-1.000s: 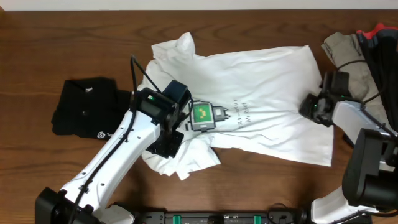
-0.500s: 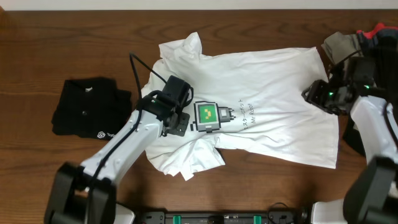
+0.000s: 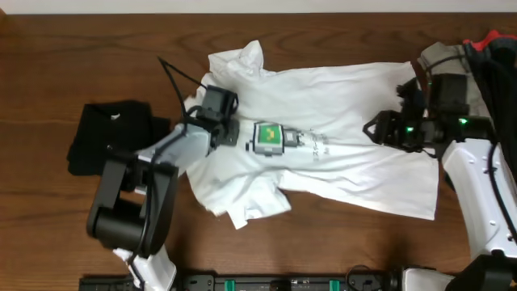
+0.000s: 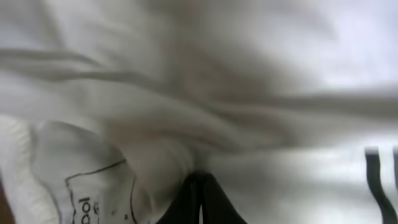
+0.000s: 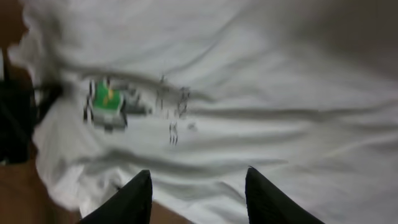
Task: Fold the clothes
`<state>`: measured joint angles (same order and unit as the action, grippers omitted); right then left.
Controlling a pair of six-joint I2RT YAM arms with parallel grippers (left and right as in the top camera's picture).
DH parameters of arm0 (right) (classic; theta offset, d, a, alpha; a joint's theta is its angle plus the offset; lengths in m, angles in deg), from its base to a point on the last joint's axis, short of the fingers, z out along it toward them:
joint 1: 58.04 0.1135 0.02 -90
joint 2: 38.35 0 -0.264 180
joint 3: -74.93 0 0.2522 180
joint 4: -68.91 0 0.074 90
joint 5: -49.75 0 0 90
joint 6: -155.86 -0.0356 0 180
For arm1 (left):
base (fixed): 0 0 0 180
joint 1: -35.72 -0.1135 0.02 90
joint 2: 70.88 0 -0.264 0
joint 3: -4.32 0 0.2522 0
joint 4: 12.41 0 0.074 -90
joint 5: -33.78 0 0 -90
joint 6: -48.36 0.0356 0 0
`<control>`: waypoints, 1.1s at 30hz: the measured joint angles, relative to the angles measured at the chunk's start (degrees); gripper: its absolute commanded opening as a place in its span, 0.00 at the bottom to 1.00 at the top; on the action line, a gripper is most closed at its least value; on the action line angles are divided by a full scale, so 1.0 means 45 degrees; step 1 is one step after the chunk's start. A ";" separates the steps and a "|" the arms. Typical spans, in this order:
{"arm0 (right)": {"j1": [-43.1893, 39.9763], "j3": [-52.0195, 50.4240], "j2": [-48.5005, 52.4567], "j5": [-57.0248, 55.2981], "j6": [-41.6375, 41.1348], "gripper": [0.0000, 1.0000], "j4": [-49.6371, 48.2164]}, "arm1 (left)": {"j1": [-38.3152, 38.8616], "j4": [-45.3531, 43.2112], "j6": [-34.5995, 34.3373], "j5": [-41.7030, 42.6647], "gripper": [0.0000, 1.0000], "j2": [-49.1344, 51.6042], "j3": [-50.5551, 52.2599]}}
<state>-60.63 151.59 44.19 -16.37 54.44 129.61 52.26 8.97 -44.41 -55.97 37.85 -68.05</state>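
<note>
The white T-shirt [image 3: 355, 97] lies spread front-up on the table, its green-screened robot print [image 3: 269, 138] and black lettering left of centre. Its lower left part is bunched in folds. My left gripper [image 3: 224, 123] is low on the shirt just left of the print; in the left wrist view its jaws [image 4: 199, 180] are shut with a fold of white cloth [image 4: 205, 87] at the tips. My right gripper [image 3: 378, 129] hovers open over the shirt's right half; the right wrist view shows its fingers [image 5: 199, 173] wide apart above the cloth, with the print [image 5: 106, 99] farther off.
A folded black garment [image 3: 109, 141] lies left of the shirt. At the far right are a khaki garment [image 3: 440, 55], a red one [image 3: 489, 39] and a black one [image 3: 502, 81]. Bare wood table [image 3: 339, 242] runs along the front.
My left gripper moved up from the shirt's lower left to beside the print. My right gripper swung left from the shirt's right edge to over the cloth. The shirt shifted slightly.
</note>
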 measured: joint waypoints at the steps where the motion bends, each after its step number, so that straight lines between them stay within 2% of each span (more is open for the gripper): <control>1: 0.0296 0.0000 0.0000 -0.0049 0.0024 0.49 -0.0005 | -0.0272 -0.0233 0.0000 0.0049 0.06 0.0321 -0.0321; 5: 0.1481 0.0000 0.0165 -0.0442 0.0087 0.53 -0.0087 | -0.1583 0.0461 -0.0044 0.0704 0.07 0.1501 -0.2200; 7: 0.2050 0.0000 0.0452 -0.0792 0.0087 0.56 -0.0117 | -0.2215 0.1506 -0.0015 0.1209 0.17 0.1875 -0.3133; 8: 0.2273 0.0000 0.0627 -0.1010 0.0087 0.56 -0.0131 | -0.2497 0.2137 -0.0039 0.1423 0.31 0.2016 -0.3580; 9: 0.2380 0.0000 0.0763 -0.1112 0.0073 0.56 -0.0165 | -0.2662 0.2681 -0.0015 0.1569 0.39 0.2084 -0.3866; 14: 0.2608 0.0000 0.1938 -0.2059 -0.0015 0.57 -0.0627 | -0.3215 0.6392 0.0010 0.1671 0.42 0.2137 -0.5357; 16: 0.2545 0.0000 0.2448 -0.2487 -0.0068 0.52 -0.0913 | -0.3220 0.7509 0.0010 0.1671 0.41 0.1982 -0.5717; 18: 0.2429 0.0000 0.2958 -0.2769 -0.0151 0.42 -0.1307 | -0.3157 0.8432 0.0010 0.1676 0.41 0.1540 -0.5824; 21: 0.2249 0.0000 0.3769 -0.3060 -0.0257 0.15 -0.2157 | -0.3016 0.9588 0.0010 0.1676 0.41 0.0432 -0.5843; 23: 0.2093 0.0000 0.4328 -0.3196 -0.0350 0.09 -0.3011 | -0.2875 1.0336 0.0015 0.1734 0.41 -0.0539 -0.5867; 27: 0.1909 0.0010 0.5561 -0.3473 -0.0437 0.01 -0.4104 | -0.2521 1.1730 0.0010 0.1821 0.41 -0.2220 -0.6003; 33: 0.1248 0.0457 0.6212 -0.4546 -0.0748 0.01 -0.4765 | -0.1554 1.4338 -0.0136 0.1860 0.41 -0.3502 -0.6071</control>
<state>-55.02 153.64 72.14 -36.83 51.08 108.16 45.26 73.49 -45.02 -47.59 22.09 -95.37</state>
